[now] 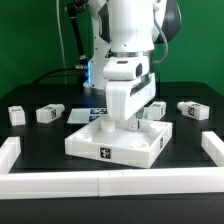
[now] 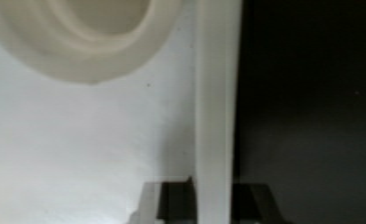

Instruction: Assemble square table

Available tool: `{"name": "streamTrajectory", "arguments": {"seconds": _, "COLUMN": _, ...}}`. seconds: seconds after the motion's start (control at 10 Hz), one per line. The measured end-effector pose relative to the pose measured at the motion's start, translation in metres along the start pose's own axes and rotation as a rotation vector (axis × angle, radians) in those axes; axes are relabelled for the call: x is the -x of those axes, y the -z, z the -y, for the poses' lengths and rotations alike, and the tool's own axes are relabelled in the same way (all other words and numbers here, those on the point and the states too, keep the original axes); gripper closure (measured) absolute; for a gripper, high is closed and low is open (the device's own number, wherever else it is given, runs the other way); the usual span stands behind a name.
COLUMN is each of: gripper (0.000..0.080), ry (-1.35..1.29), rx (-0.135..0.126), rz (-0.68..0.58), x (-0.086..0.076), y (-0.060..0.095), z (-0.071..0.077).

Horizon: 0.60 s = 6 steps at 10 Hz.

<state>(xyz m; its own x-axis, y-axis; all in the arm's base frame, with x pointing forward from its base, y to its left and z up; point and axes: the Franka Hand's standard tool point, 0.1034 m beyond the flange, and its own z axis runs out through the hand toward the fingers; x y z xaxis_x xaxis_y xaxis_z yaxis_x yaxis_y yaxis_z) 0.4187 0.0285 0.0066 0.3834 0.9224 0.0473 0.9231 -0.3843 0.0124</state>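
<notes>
The square table's white top [image 1: 110, 145] lies flat in the middle of the black table, with a tag on its front wall. My gripper [image 1: 130, 121] reaches straight down onto its back right part. In the wrist view the top's raised rim [image 2: 215, 100] runs as a narrow white strip between my two dark fingers [image 2: 171, 205], and the gripper [image 2: 214, 192] is shut on that rim. A round socket [image 2: 91, 40] shows on the inner floor of the top. Two white legs [image 1: 50, 114] lie at the exterior view's left and two more legs [image 1: 192, 109] at its right.
Long white border bars [image 1: 100, 183] run along the front, with short side bars at the exterior view's left [image 1: 8, 153] and right [image 1: 212, 147]. The marker board [image 1: 86, 115] lies flat behind the table top. The arm's body hides the back middle.
</notes>
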Motion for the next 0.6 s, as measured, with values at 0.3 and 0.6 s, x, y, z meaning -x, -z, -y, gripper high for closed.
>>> {"name": "streamTrajectory", "arguments": {"seconds": 0.3, "gripper": 0.0748, "ry": 0.226, "rx": 0.016, "rz": -0.005, "x": -0.021, "y": -0.001, "z": -0.007}}
{"name": "streamTrajectory", "arguments": {"seconds": 0.6, "gripper": 0.0748, "ry": 0.245, "rx": 0.018, "rz": -0.005, "x": -0.022, "y": -0.001, "z": -0.006}}
